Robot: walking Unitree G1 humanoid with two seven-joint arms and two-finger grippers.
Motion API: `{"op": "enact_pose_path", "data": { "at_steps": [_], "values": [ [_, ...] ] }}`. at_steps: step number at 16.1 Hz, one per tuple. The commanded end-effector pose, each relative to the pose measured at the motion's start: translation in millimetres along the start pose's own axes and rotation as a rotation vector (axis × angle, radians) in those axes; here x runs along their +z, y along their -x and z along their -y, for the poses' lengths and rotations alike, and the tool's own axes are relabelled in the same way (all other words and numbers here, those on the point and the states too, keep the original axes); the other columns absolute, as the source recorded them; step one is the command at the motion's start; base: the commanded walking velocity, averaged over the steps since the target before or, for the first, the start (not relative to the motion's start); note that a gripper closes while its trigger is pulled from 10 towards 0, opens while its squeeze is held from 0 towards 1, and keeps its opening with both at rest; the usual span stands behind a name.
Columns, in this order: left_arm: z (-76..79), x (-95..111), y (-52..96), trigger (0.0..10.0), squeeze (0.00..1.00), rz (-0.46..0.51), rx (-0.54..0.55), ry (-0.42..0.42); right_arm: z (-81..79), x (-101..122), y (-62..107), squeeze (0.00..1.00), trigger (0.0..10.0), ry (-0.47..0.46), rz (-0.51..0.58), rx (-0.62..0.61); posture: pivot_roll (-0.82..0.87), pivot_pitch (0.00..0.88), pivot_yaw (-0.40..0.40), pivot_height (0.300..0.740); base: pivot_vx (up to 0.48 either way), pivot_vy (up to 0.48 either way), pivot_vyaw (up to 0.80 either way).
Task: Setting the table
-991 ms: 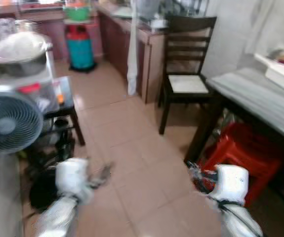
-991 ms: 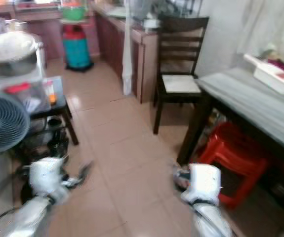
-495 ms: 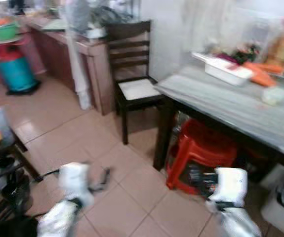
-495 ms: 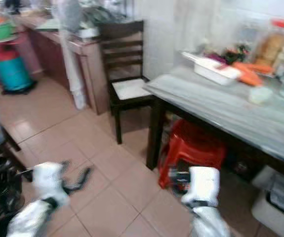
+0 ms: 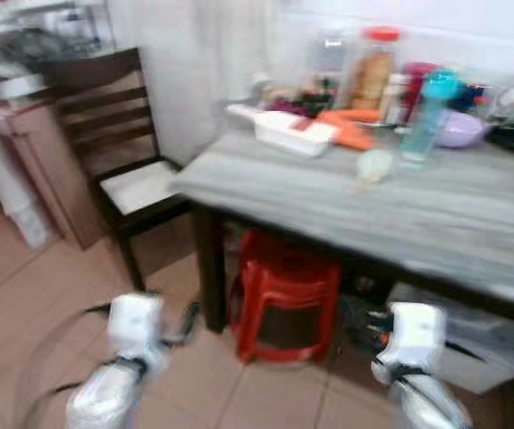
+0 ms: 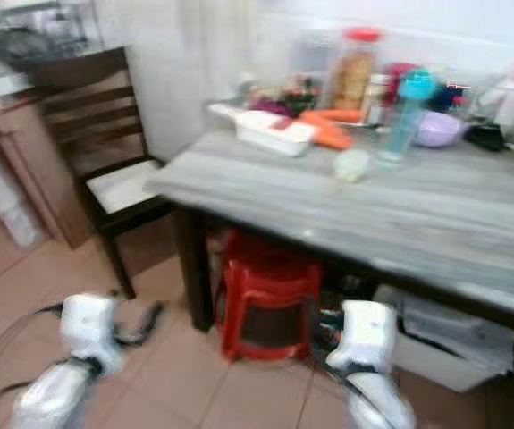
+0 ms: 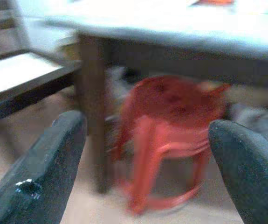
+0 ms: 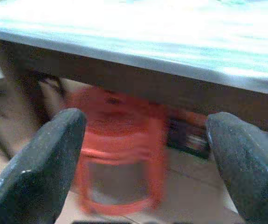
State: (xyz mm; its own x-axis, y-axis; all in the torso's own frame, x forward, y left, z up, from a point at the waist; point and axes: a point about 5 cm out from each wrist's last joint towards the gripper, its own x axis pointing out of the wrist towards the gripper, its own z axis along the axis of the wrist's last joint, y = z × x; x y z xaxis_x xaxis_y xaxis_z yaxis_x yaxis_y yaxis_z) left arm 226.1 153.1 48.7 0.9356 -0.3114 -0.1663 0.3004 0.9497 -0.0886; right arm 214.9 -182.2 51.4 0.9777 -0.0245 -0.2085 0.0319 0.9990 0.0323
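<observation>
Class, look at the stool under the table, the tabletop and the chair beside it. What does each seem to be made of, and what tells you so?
Stool: probably moulded plastic; uniform glossy red, one-piece legs.
Tabletop: grey with long streaks, perhaps stone or a printed laminate; blur leaves it open.
Chair: apparently dark-stained wood, slatted back; its pale seat pad's material cannot be told.

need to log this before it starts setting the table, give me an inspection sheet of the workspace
surface: grey table, near part bare, pictures blurred
job's things: no plates or cutlery made out
clutter: along the far edge a white tray, orange items, teal bottle, red-lidded jar, purple bowl, small pale cup
grippers: left pincer open, empty, low before the table; right pincer open, empty, low before the table
cables: thin black cables by the wrists
surroundings: red stool under the table, dark chair at its end, tiled floor
</observation>
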Motion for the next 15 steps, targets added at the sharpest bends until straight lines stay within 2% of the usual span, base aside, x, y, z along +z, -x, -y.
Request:
{"op": "enact_pose_path", "data": {
  "at_steps": [1, 6, 15],
  "values": [
    [-14.3, -0.3, 6.2, 10.0, 0.00, -0.016, 0.062, -0.039, -8.1, 4.0, -3.4, 0.00, 10.0, -0.021, 0.013, 0.021, 0.08, 0.000, -0.029, 0.740, 0.000, 0.000, 0.00],
    [-16.3, 2.1, 2.8, 10.0, 0.00, -0.006, 0.077, -0.074, -7.0, 3.4, -3.6, 0.00, 10.0, -0.033, 0.007, 0.009, 0.08, 0.000, -0.031, 0.740, 0.000, 0.000, 0.00],
    [-18.5, -2.6, 2.0, 10.0, 0.00, -0.017, 0.095, -0.087, -4.3, 3.7, -5.2, 0.00, 10.0, -0.042, 0.003, -0.001, 0.08, 0.000, -0.027, 0.740, 0.000, 0.000, -0.59]
  ]
}}
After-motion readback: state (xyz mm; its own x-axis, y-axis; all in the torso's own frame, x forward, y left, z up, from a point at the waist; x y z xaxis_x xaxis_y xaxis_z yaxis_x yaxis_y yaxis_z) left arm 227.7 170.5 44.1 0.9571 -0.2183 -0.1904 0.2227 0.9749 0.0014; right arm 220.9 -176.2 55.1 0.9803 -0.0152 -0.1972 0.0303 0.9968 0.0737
